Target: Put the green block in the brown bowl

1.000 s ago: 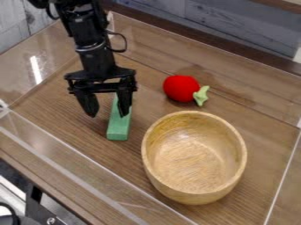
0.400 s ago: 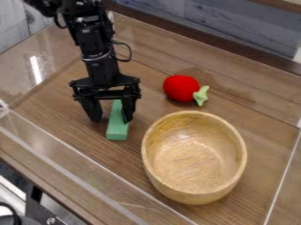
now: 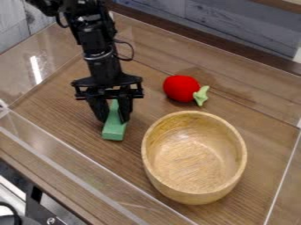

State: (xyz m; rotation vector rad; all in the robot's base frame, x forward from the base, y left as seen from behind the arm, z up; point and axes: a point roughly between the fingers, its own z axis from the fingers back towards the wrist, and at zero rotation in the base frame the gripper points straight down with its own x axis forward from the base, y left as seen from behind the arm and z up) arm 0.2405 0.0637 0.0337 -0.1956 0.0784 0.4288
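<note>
The green block (image 3: 114, 126) lies flat on the wooden table, left of the brown bowl (image 3: 194, 156). My gripper (image 3: 112, 112) points down over the block's far end, its black fingers (image 3: 95, 112) low on either side and drawn in against it. The block still rests on the table. The bowl stands upright and empty at the front right, a short way right of the gripper.
A red toy fruit with a green stem (image 3: 181, 87) sits behind the bowl, right of the arm. A clear plastic wall (image 3: 70, 167) runs along the table's front and left edges. A grey wall closes the back.
The gripper came down over the block and its fingers narrowed from wide open to the block's sides. The block shifted slightly left.
</note>
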